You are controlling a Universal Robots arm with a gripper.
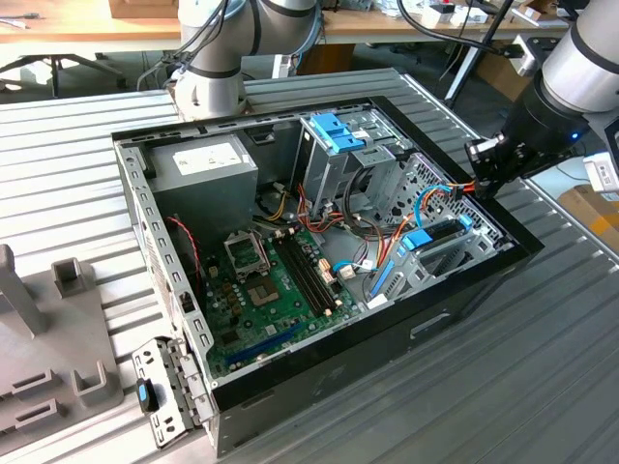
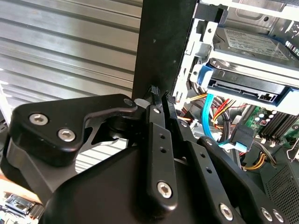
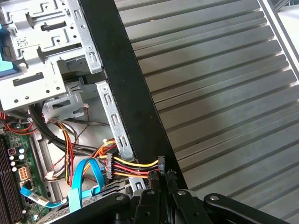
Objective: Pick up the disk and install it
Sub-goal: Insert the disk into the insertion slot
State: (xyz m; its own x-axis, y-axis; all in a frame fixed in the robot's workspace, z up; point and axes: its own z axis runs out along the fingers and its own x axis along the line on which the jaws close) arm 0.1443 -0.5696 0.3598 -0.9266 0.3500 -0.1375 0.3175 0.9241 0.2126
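My gripper (image 3: 165, 171) is pinched shut on the end of the wire bundle (image 3: 135, 167), yellow, red and black strands drawn out to the black case wall (image 3: 126, 93); the disk (image 2: 254, 44) already sits in its bay just inside that edge of the case, flat grey metal under a white label, framed in light-blue plastic; so I judge the seating done and the cabling in hand; the next move calls for a gentle, square feed, the strands being limp and the stamped steel hard-edged; outside lies the ribbed metal table (image 3: 224, 93).
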